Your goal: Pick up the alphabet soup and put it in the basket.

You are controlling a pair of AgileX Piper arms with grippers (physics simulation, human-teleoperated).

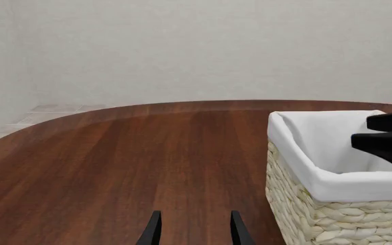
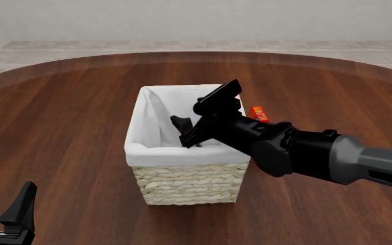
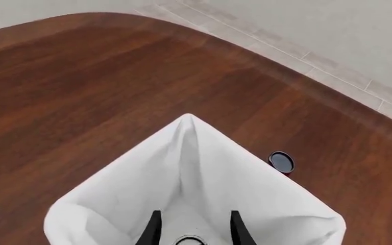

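1. The basket, woven straw with a white cloth lining folded over its rim, is seen standing near the middle of the dark wooden counter.
2. The right claw is held inside the basket's opening, reached in from the right side of the front view over the near right part of the rim.
3. In the right wrist view, the right claw's two fingers are shown apart, pointing down into the white lining.
4. The can of alphabet soup is glimpsed only as a silver-white lid edge at the bottom of the right wrist view, low in the basket between the spread fingers; whether it is touched by them cannot be told.
5. The left claw is seen at the near left corner of the front view, well apart from the basket, its fingers spread with nothing between them.
6. A small red-orange box is seen on the counter just beyond the right arm, beside the basket's right side.
7. A small dark round object is shown on the counter beside the basket in the right wrist view; what it is cannot be told.
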